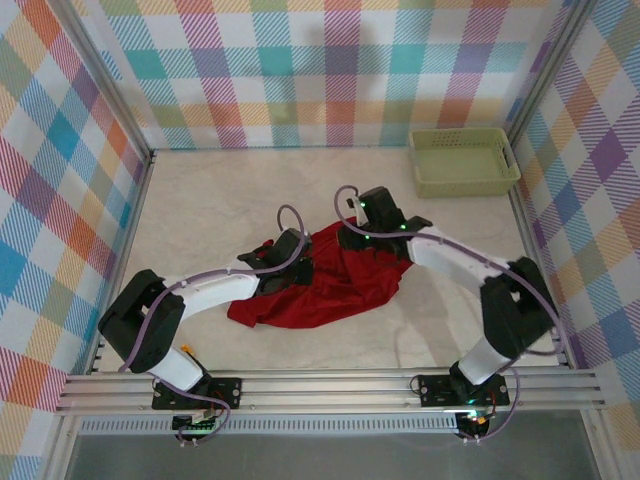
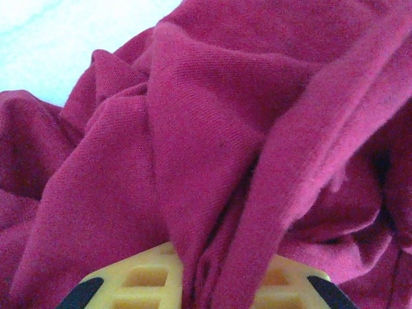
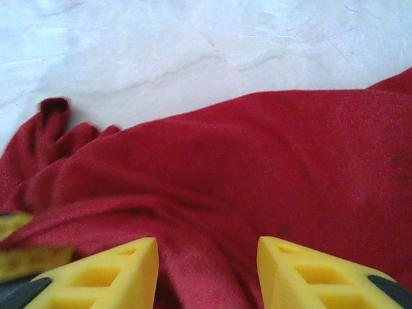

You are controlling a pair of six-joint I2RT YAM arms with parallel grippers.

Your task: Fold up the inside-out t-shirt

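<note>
Currently L gripper (image 2: 219, 261) is clamped on a fold of inside-out t-shirt (image 1: 330, 290); R gripper (image 3: 206, 248) is spread apart over cloth.

Lab booth: plaid walls (image 1: 340, 60), aluminium rails (image 1: 330, 390)

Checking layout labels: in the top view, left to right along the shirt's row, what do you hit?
Left arm → shirt → right arm. Basket left out: it sits farther back, within the right arm's span.
</note>
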